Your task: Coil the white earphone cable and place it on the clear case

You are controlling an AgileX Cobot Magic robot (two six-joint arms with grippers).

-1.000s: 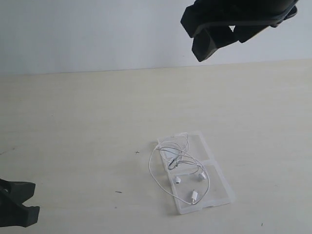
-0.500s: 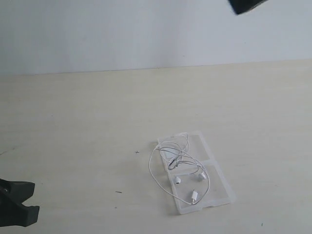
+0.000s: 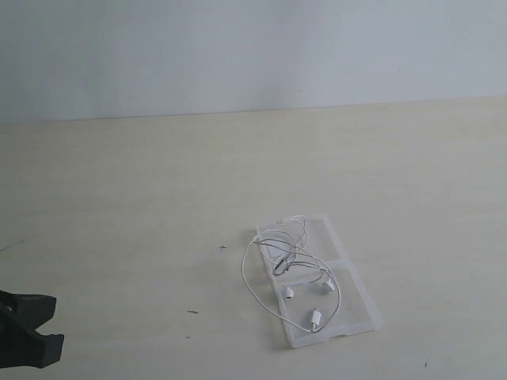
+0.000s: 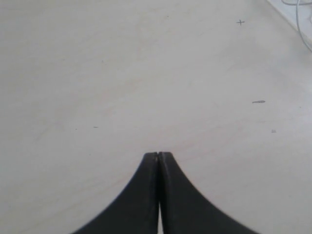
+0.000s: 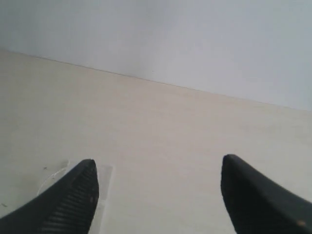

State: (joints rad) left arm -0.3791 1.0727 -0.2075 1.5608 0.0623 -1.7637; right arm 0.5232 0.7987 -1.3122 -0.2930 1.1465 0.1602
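You are at what looks like a robotics lab bench. A broad, pale cream, faintly wood-grained counter [image 3: 119, 182] runs back to a plain, flat grey-white wall [image 3: 238, 47]. The black left gripper [image 4: 159, 155] of your two-arm rig hangs over that counter, whose surface carries small dark pen-like marks, one of them a tiny cross [image 4: 240, 22].

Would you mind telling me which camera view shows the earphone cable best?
The exterior view: the whole cable lies tangled on the clear case, one loop spilling onto the table. The left wrist view catches only a strand at its edge; the right wrist view, a faint loop.
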